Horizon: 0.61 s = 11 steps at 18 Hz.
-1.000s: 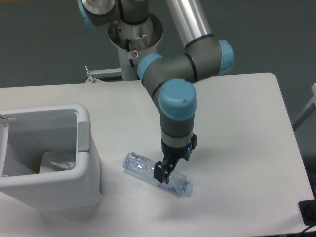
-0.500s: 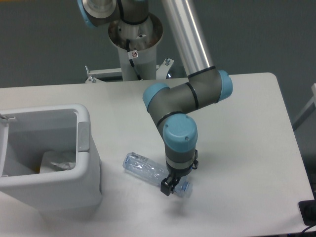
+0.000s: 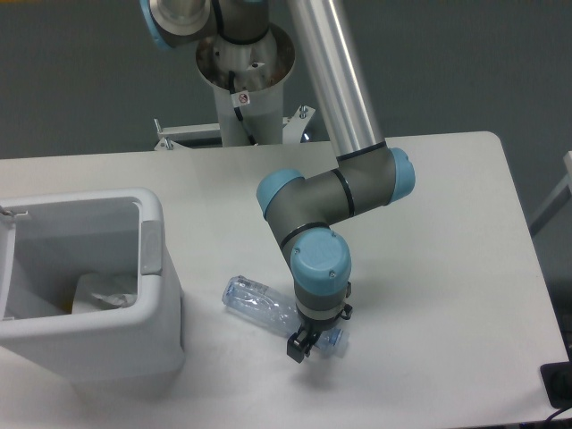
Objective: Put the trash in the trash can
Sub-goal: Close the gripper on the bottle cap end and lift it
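Note:
A crushed clear, bluish plastic bottle (image 3: 255, 302) lies on the white table, angled from upper left to lower right. My gripper (image 3: 302, 342) is down at the bottle's right end. Its dark fingers (image 3: 293, 348) straddle the bottle and look open, with the bottle still flat on the table. The arm's wrist hides part of the bottle. The trash can (image 3: 152, 268) is a big white boxy bin at the left edge, with a grey tab on its right side. A crumpled white wrapper (image 3: 105, 293) lies inside it.
The table top runs on well below the gripper. The arm's base column (image 3: 243, 85) stands behind the table at the back. A dark object (image 3: 559, 384) sits at the lower right corner.
The gripper has dropped lower and slightly left onto the bottle's right end, and the elbow has folded down. The bottle and the bin have not moved.

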Each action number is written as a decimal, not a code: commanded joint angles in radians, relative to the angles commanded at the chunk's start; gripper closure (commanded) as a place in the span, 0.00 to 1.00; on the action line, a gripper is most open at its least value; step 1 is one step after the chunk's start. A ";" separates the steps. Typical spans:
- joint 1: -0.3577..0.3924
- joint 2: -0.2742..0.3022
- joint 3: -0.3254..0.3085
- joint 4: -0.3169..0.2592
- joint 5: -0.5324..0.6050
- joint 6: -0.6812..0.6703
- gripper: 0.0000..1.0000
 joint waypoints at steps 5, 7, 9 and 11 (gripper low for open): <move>-0.002 -0.012 0.002 0.000 0.002 0.000 0.12; -0.002 -0.012 -0.002 0.000 0.002 0.000 0.16; -0.002 -0.011 -0.003 0.000 0.002 0.000 0.19; -0.002 -0.009 -0.003 0.000 0.003 0.000 0.24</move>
